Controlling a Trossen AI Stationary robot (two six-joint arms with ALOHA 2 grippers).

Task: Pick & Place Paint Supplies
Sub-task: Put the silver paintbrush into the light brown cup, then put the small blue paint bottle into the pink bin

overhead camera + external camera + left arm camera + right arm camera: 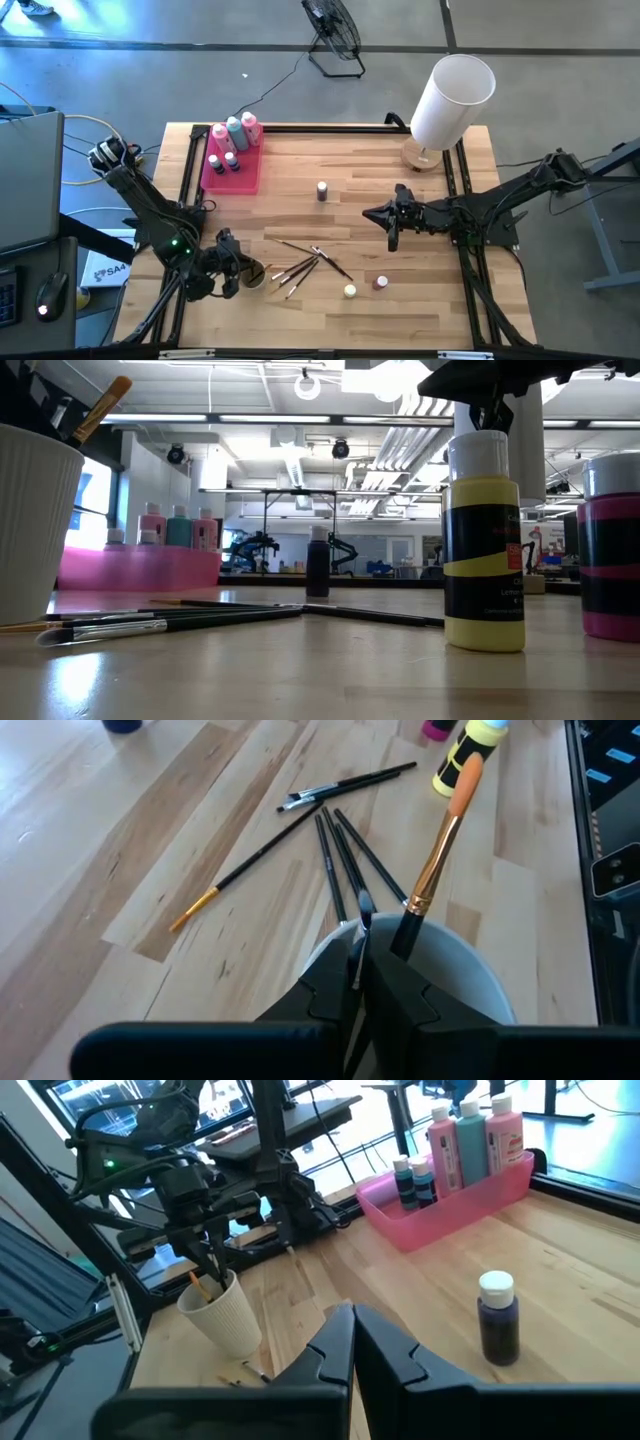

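Above white cup, left pincer pinches brush; right pincer closed, empty; yellow bottle label unreadable.

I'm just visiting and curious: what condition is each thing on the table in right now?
Left gripper: fingers shut on a brush above the cup.
Right gripper: fingers shut, empty.
White cup: upright, brushes inside.
Loose brushes: lying flat.
Purple paint pot: upright, capped.
Pink tray: holds upright bottles.

Wooden table bears pink tray, brushes, paint pots, lampshade
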